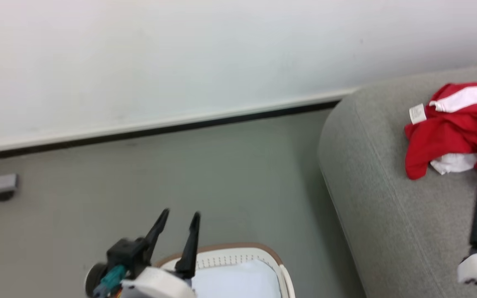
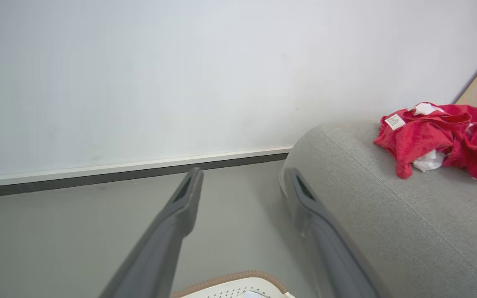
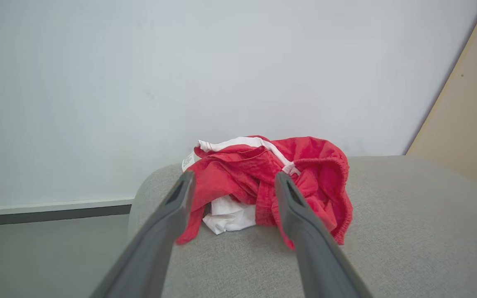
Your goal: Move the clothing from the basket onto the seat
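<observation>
The bright red fabric garment [image 3: 313, 165] lies bunched near the rounded edge of the light grey upholstered seat [image 3: 408, 215], so the right gripper [image 3: 232, 182], fingers apart as on the left gripper [image 2: 242, 178], may snag and drag it off.

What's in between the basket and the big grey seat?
Just a strip of bare grey floor lies between the basket and the seat, as the head view shows.

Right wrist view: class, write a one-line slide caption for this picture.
Open right gripper faces the crumpled red-and-white garment lying on the grey sofa seat.
</observation>
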